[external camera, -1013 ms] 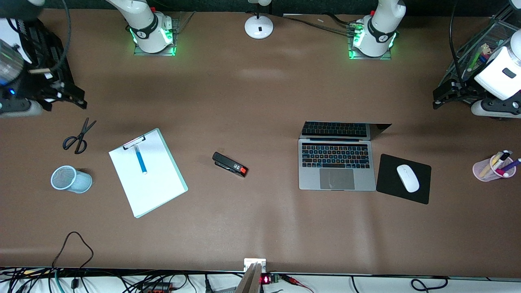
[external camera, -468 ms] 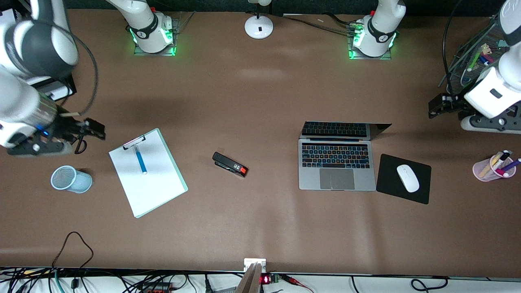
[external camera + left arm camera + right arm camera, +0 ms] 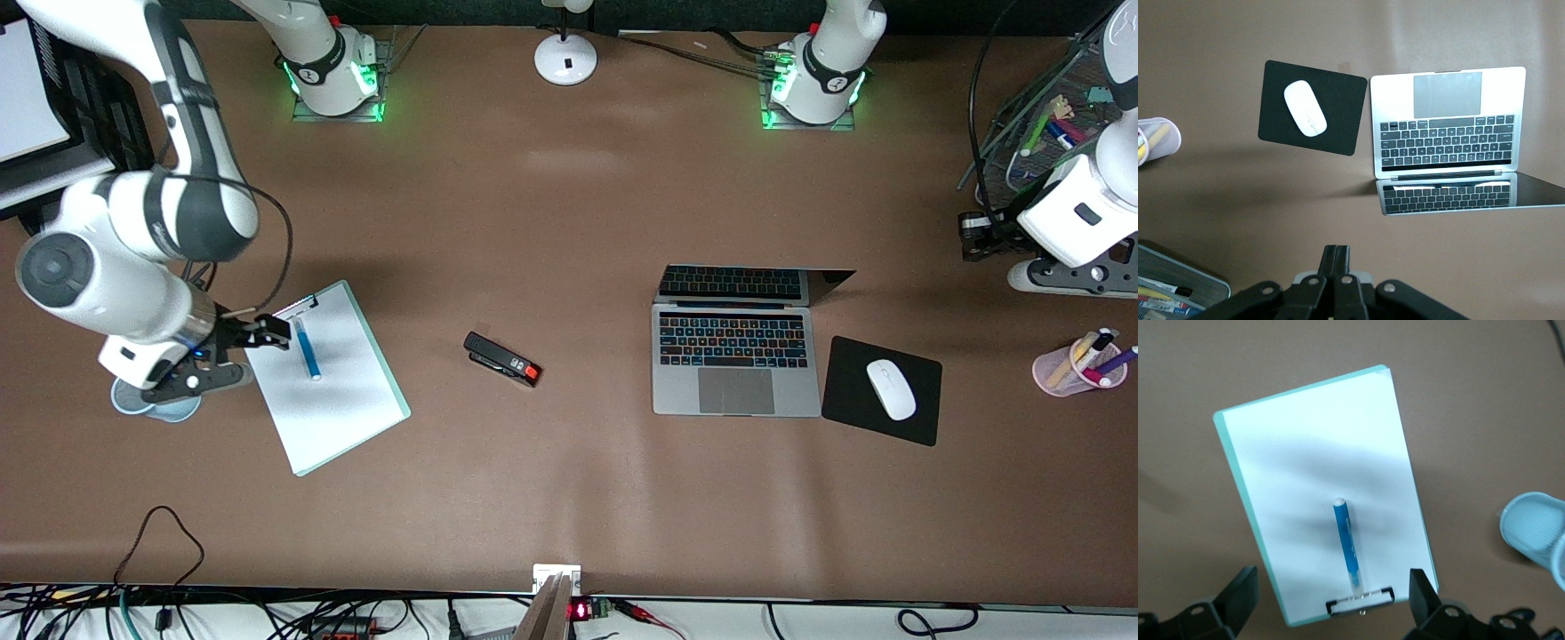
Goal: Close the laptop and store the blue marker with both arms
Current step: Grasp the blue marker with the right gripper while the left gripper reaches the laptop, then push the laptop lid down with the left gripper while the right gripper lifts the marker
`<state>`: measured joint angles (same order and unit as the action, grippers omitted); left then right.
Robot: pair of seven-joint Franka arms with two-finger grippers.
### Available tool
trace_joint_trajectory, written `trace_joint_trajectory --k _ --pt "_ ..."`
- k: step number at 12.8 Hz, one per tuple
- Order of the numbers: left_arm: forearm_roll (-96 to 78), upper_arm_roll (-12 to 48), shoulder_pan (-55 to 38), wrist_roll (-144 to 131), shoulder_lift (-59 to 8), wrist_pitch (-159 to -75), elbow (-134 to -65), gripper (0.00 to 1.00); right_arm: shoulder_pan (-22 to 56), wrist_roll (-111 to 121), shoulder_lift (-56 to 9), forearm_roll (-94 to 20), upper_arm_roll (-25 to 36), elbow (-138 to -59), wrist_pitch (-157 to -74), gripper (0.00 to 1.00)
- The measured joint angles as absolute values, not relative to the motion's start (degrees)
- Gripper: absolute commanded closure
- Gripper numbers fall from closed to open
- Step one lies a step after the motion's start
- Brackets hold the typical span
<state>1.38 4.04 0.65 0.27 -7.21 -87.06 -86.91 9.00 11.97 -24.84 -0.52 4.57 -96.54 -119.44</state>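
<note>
We saw the right gripper (image 3: 267, 331) spread wide over the clipboard's (image 3: 333, 400) clip end | blue marker (image 3: 307, 348) lay on the clipboard, just beside it | left gripper (image 3: 1336, 263) pressed together, above table near the open laptop (image 3: 733, 356)

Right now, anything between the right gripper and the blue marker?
Nothing visible. The right gripper is open over the clip end of the clipboard, and the blue marker lies bare on the white sheet just past its fingers. In the right wrist view the marker sits between the spread fingers with nothing on it.
</note>
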Motion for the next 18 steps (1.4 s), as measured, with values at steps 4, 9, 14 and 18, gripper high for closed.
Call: trace_joint_trajectory --k 4,9,14,18 --pt "-0.9 6.8 0.1 -1.6 -7.4 -83.5 -87.3 1.00 10.0 17.4 -30.5 -0.5 4.4 -97.4 -125.2 0.26" --pt "-5.6 10.6 -0.2 -9.0 -7.1 -84.5 -92.9 1.00 9.9 23.3 -34.1 -0.5 4.5 -101.9 -132.2 0.52" --pt "-5.9 18.4 -0.2 -17.3 -2.8 -100.7 -109.8 1.00 9.9 23.9 -35.8 -0.5 4.5 -102.0 -133.9 0.64" --pt "-5.9 24.9 -0.4 -23.0 0.2 -118.3 -124.3 1.00 9.9 24.0 -35.9 -0.5 4.5 -102.0 -133.9 0.66"
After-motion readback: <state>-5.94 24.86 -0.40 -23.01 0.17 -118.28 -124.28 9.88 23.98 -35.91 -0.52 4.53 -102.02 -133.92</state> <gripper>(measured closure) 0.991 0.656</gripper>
